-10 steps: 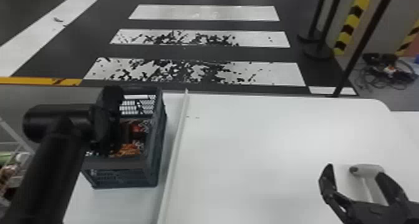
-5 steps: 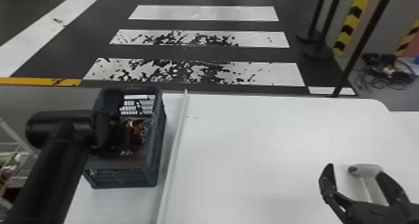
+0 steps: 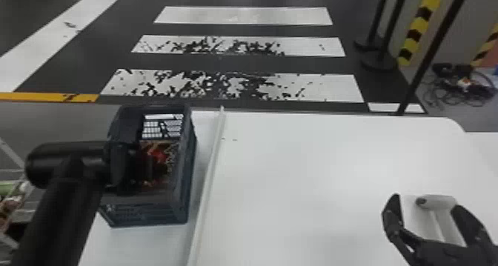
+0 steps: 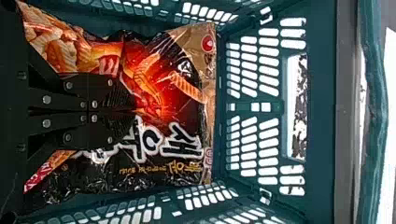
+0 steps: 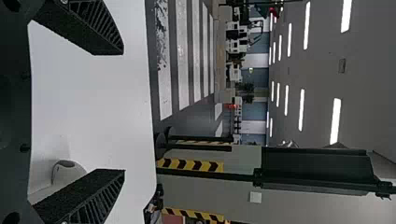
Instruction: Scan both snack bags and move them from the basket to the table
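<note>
Lowered: left gripper (image 3: 120,167), jaws together, at snack bag (image 4: 173,88) inside plastic crate (image 3: 184,195), eight o'clock. Right gripper (image 3: 426,206): four o'clock, jaws wide.

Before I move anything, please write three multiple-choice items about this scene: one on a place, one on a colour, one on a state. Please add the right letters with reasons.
1. Where is the snack bag?
A) On the floor
B) On a chair
C) In the basket

2. What colour is the table?
A) White
B) Red
C) Green

3. How are the jaws of the right gripper?
A) Shut
B) Open

1 C: the basket's walls surround the bag.
2 A: the head view shows its white top.
3 B: a wide gap separates them.
</note>
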### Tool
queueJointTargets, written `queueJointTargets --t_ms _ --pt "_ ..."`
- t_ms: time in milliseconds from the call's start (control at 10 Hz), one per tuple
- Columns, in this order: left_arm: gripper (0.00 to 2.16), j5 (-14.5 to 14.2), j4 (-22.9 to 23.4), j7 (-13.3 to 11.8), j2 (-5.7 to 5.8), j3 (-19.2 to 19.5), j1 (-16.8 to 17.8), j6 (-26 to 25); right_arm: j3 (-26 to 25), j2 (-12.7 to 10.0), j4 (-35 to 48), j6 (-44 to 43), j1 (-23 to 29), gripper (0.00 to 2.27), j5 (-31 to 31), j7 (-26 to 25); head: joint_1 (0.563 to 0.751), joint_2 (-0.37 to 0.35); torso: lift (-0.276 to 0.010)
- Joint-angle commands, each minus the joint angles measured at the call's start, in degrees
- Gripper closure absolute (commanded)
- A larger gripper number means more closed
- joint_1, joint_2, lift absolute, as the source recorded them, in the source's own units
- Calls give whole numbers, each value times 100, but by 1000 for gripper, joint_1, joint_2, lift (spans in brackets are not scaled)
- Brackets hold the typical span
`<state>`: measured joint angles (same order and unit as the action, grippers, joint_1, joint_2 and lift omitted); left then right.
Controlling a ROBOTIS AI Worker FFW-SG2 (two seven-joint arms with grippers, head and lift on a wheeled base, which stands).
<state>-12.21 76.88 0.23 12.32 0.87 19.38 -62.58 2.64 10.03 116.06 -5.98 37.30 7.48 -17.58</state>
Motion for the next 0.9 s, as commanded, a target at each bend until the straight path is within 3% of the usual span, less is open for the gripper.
queueJointTargets --t_ms 0,800 --pt "2057 -9 547 47 -2 45 -189 -277 0 -1 22 -21 23 9 0 0 695 47 -98" --pt "2061 -18 2314 223 25 177 -848 -734 -9 -27 84 -267 164 9 0 -26 695 40 -98"
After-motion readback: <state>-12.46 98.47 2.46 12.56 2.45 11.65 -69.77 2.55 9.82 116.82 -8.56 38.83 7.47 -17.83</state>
